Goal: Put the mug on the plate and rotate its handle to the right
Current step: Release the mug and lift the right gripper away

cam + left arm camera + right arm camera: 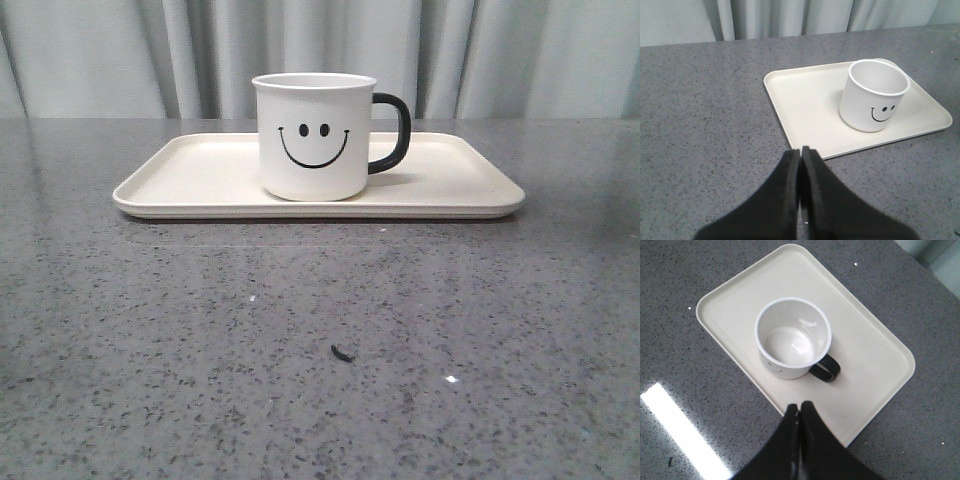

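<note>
The mug point(314, 137) is seen upright near the middle of the plate point(200, 175), empty inside in the right wrist view. The handle point(392, 133) is turned to the mug's right; it is hidden in the left wrist view. Left gripper point(800, 152) and right gripper point(799, 407) are seen with fingers pressed together, nothing held, both clear of the mug.

The white mug point(314, 137) is standing upright and empty near the middle of the plate point(200, 175), its black smiley face turning toward the front camera. Its glossy black handle point(392, 133) is pointing to the right of the frame. The cream rectangular plate is lying flat across the centre of the frame, its long side running left to right.
</note>
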### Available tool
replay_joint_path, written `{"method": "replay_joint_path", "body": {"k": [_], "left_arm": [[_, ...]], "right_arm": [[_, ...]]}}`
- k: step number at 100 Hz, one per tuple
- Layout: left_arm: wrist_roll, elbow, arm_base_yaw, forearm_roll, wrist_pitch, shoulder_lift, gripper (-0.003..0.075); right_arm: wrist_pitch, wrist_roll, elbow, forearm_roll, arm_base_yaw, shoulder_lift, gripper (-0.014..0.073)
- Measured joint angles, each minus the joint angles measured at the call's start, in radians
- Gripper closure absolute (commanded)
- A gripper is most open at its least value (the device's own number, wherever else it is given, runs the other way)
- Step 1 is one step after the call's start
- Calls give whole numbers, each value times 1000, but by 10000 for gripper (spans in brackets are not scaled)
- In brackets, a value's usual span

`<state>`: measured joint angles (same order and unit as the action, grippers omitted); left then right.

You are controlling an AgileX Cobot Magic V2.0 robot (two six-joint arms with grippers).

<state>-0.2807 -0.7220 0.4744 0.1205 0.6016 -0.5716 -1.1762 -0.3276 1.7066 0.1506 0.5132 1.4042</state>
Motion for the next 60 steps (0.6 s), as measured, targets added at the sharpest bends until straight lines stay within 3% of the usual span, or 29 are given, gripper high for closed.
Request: {"method": "replay_joint_path", "body": {"k": [37,60], "left_arm": [[0,85,0,-15,20,168,739],[0,159,0,-17,23,281,739]], "right_arm": [[365,22,-535,0,0,-405,663],[507,26,-824,8,0,-650,663]]}}
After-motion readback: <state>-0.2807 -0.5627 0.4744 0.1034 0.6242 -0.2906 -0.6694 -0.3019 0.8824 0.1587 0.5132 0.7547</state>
